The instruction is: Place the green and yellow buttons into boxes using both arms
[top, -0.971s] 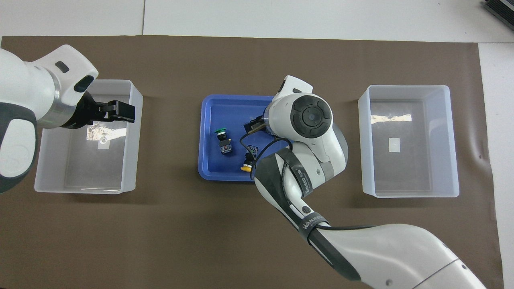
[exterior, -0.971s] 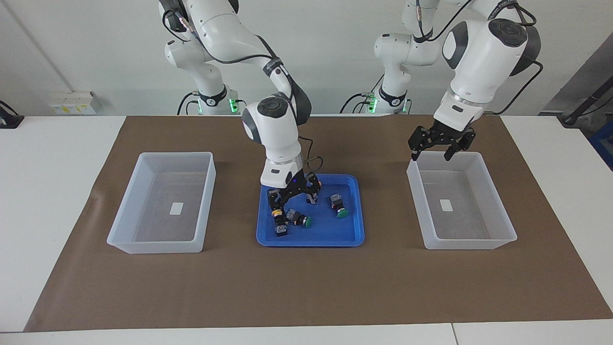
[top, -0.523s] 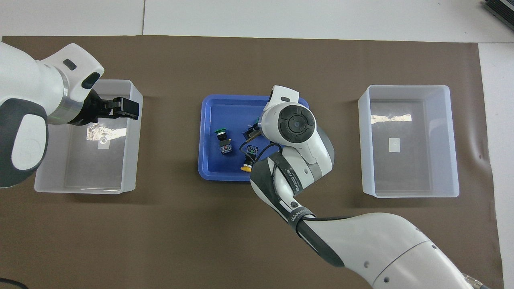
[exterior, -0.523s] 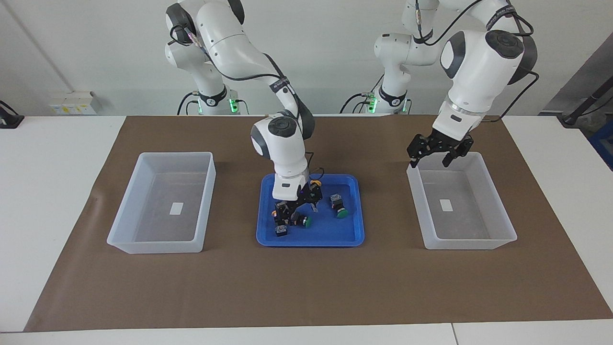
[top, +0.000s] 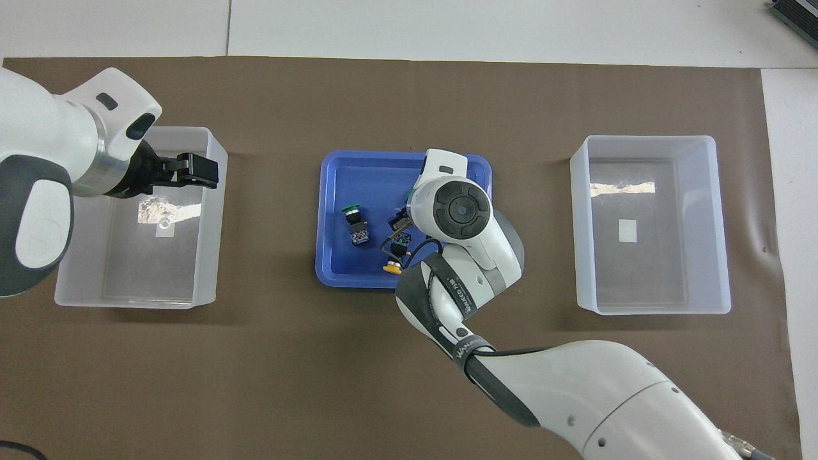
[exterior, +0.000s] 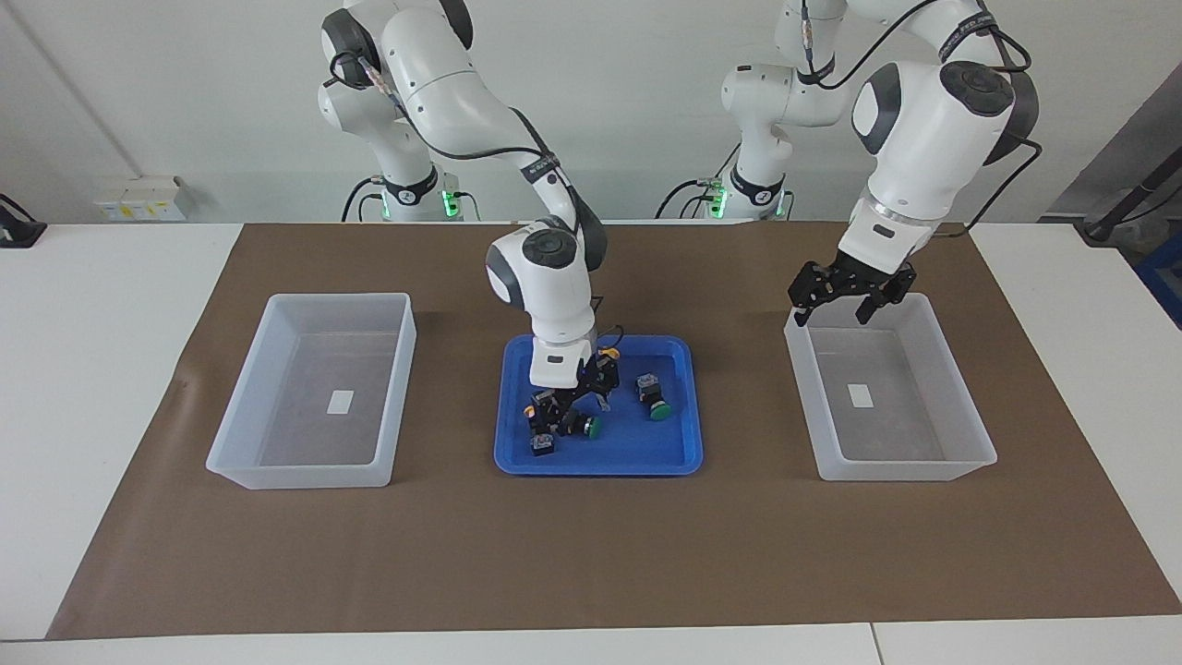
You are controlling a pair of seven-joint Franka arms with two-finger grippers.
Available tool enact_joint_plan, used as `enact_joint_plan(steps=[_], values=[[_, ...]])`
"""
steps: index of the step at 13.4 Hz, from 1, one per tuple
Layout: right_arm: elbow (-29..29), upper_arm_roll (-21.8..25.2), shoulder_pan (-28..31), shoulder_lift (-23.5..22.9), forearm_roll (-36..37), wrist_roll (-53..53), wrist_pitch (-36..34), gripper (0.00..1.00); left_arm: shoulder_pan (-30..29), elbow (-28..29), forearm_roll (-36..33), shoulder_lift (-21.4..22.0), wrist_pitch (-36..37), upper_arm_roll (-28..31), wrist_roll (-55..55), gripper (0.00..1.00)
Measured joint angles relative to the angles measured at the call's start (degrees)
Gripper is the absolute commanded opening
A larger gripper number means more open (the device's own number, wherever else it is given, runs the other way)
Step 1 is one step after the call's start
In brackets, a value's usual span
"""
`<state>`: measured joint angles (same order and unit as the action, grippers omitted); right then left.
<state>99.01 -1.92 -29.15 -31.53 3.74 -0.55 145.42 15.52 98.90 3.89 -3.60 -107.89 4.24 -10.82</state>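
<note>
The right arm's wrist covers much of the blue tray point(exterior: 688, 453) from above. The right gripper point(exterior: 572, 399) is low in the tray among the buttons, over a green button point(exterior: 584, 426); its jaws are partly closed, and I cannot tell whether they grip anything. One yellow button point(top: 391, 266) shows near the tray's robot-side edge. The left gripper point(exterior: 842, 297) hangs spread and empty over the left-end box point(exterior: 960, 462).

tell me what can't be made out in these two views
- Overhead view: the right claw is hidden under its own white wrist; only the facing view shows it, low in the blue tray.
- Facing view: whether it grips a button yet is too small to tell.
- Overhead view: only two buttons show fully, one green button and one yellow button; the wrist covers the rest.
- Both views: the left claw hangs open over a box.
</note>
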Motion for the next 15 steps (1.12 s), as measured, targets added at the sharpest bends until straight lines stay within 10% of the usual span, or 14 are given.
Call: enact_joint_plan(steps=[3, 9, 15], values=[[0.2, 0.0, 0.0, 0.0, 0.0, 0.1, 0.2, 0.00, 0.0, 0.0, 0.0, 0.0, 0.0, 0.0, 0.0, 1.00], [-2.1, 0.1, 0.4, 1.2, -0.1, -0.6, -4.4, 0.00, 0.0, 0.0, 0.0, -0.1, -0.1, 0.0, 0.0, 1.00], [-3.3, 0.4, 8.0, 16.9, -1.5, 0.0, -26.0, 0.00, 1.7, 0.9, 0.1, -0.1, -0.3, -0.4, 0.0, 1.00]])
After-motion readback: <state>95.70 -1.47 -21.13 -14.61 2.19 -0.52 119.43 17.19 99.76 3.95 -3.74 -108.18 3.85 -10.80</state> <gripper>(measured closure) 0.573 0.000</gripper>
